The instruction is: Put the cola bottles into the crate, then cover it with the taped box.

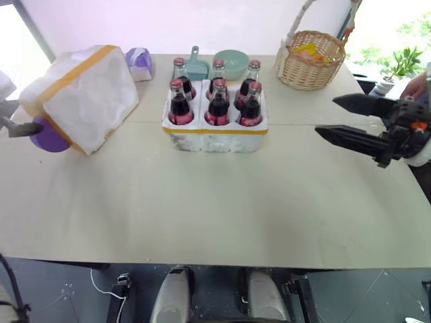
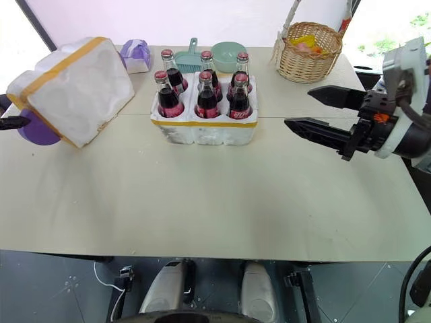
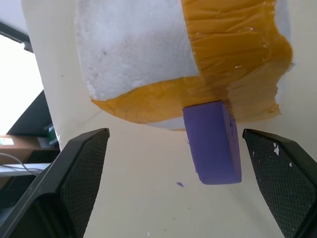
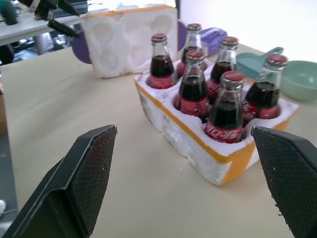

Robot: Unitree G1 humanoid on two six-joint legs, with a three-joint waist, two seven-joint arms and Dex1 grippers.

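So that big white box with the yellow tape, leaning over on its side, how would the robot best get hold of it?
Probably with the left end effector, pinching the near one of the purple handles on the ends of the taped box. The box itself is far wider than either open end effector, so one pinch won't span it. It lies tilted, hollow side toward the crate, and its near handle is reachable from the left.
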